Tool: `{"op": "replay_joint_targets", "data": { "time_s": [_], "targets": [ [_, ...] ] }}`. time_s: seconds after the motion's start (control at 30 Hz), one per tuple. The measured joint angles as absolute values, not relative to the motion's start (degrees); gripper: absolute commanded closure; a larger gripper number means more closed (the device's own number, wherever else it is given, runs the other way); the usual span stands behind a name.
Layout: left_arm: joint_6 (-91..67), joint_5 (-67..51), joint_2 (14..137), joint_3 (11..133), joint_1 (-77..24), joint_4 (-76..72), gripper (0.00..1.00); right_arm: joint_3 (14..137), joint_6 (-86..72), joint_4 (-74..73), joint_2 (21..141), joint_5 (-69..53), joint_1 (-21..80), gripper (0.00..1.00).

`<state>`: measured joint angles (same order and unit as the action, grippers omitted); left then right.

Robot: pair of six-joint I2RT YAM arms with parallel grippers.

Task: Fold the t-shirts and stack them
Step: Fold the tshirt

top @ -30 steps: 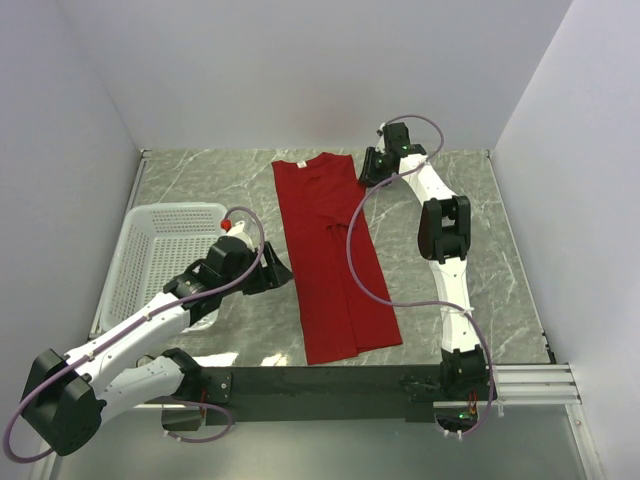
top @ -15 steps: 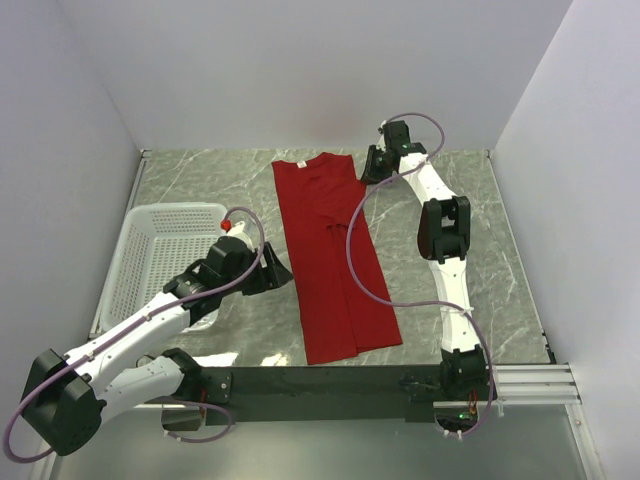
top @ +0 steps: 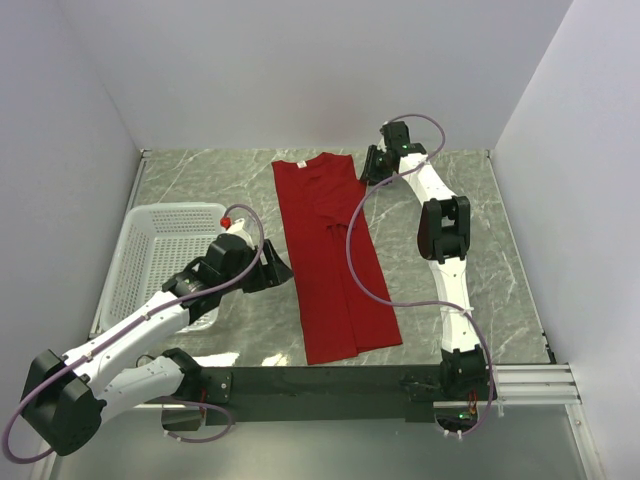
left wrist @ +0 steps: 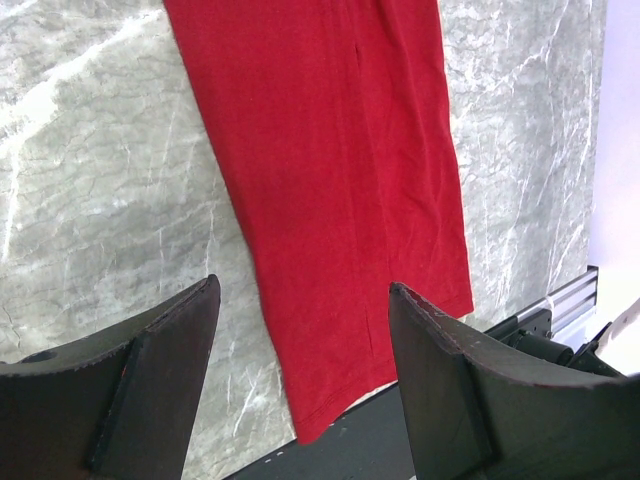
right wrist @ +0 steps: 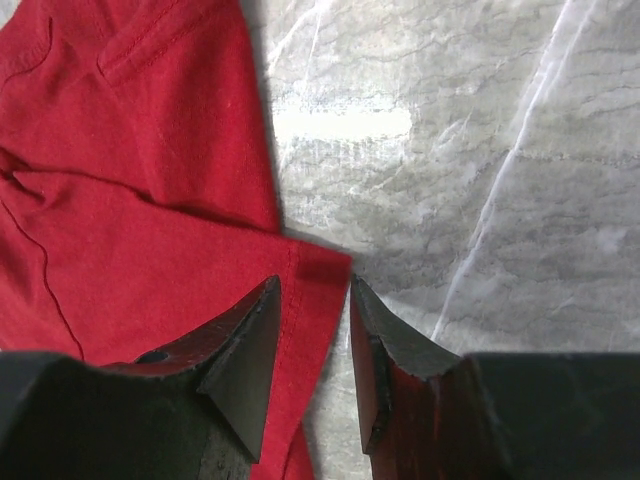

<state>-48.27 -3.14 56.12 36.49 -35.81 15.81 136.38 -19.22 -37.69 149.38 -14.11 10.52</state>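
A deep-red t-shirt (top: 335, 270) lies on the marble table as a long narrow strip, collar at the far end. My left gripper (top: 278, 270) hovers by its left edge, above the cloth. In the left wrist view it (left wrist: 303, 288) is open wide over the t-shirt (left wrist: 330, 180) near the hem, holding nothing. My right gripper (top: 368, 170) is at the far right corner of the shirt. In the right wrist view its jaws (right wrist: 313, 283) stand partly apart, straddling the stitched sleeve corner of the t-shirt (right wrist: 130, 180), which lies flat on the table.
A white mesh basket (top: 150, 215) stands at the left, just behind the left arm. A black rail (top: 320, 380) runs along the near table edge, right below the shirt's hem. White walls close in the table on three sides.
The left arm has stayed in place. The right gripper stays at the sleeve corner. The shirt has not moved.
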Motion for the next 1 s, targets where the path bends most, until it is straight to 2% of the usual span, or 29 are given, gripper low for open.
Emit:
{"op": "replay_joint_targets", "data": {
  "time_s": [0.6,0.67,0.7,0.8,0.83,0.9,1.0],
  "targets": [
    [-48.29,-3.14,56.12,36.67,-35.81,15.99,0.26,135.31,-22.24,-37.65,149.4,-14.26,10.66,0.65],
    [-48.29,-3.14,56.12,36.67,-35.81,16.01,0.26,135.31,-22.31,-37.67,149.4,-14.57,10.68,0.69],
    [-48.29,-3.14,56.12,36.67,-35.81,16.01,0.26,135.31,-22.41,-37.65,149.4,-14.66,10.68,0.75],
    [-48.31,-3.14,56.12,36.69,-35.81,16.03,0.26,135.28,-22.7,-37.65,149.4,-14.81,10.68,0.85],
    [-48.31,-3.14,56.12,36.69,-35.81,16.05,0.26,135.28,-22.63,-37.63,149.4,-14.87,10.68,0.93],
    [-48.31,-3.14,56.12,36.69,-35.81,16.16,0.26,135.17,-22.76,-37.52,149.4,-14.96,10.68,1.0],
    [-48.31,-3.14,56.12,36.69,-35.81,16.25,0.26,134.67,-22.9,-37.19,149.4,-15.16,10.68,1.0]
  ]
}}
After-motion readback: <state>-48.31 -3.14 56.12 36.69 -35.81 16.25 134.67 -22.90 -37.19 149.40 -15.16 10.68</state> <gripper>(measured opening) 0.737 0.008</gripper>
